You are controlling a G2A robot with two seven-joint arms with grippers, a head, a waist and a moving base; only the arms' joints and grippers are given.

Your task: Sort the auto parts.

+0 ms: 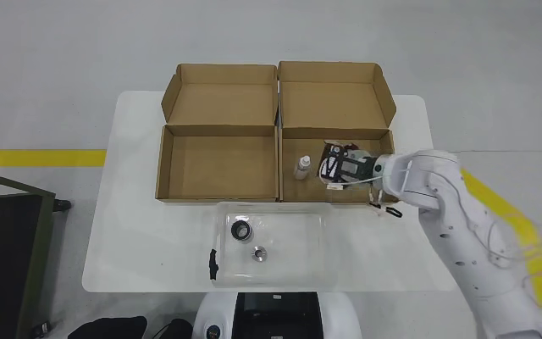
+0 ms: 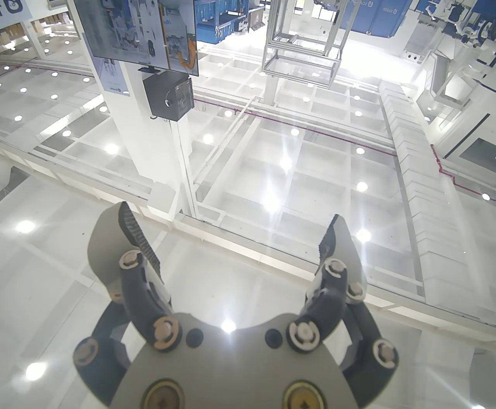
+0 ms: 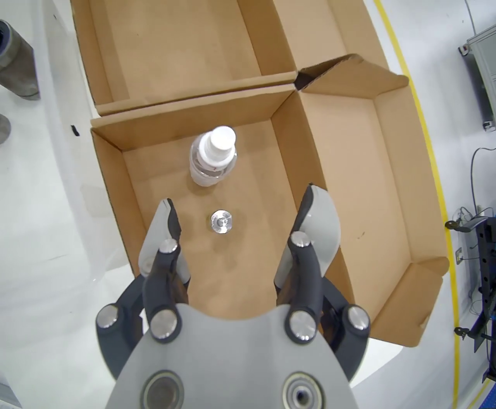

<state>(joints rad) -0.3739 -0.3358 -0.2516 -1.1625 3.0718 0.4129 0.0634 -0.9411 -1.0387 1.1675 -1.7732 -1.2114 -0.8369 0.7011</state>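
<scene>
**Work surface.** On a white table stand two open boxes side by side with their walls touching and their lids folded back on the far side. These are the left brown cardboard box and the right brown cardboard box.

**Right box contents.** A small clear plastic bottle with a white cap stands upright near the wall shared with the left box. No label on it can be read. Near the bottle, apart from it, a small round silver metal part lies flat on the box floor.

**Right gripper**. It hangs above the floor of the right box. Its fingers are spread wide and hold nothing. In its wrist view the silver part lies between the fingertips, closer to one finger.

**Left gripper**. It points up at the ceiling. Its toothed fingers are spread apart and grip nothing. Printed display boards hang on a pillar beyond it; their text is too small to make out.

**Tray.** A clear plastic tray sits on the near side of the boxes. It holds a dark grey cylindrical part and a small silver flanged part, close together but not touching.

**Table, other.** A small black strip lies just beside the tray's left edge.
</scene>
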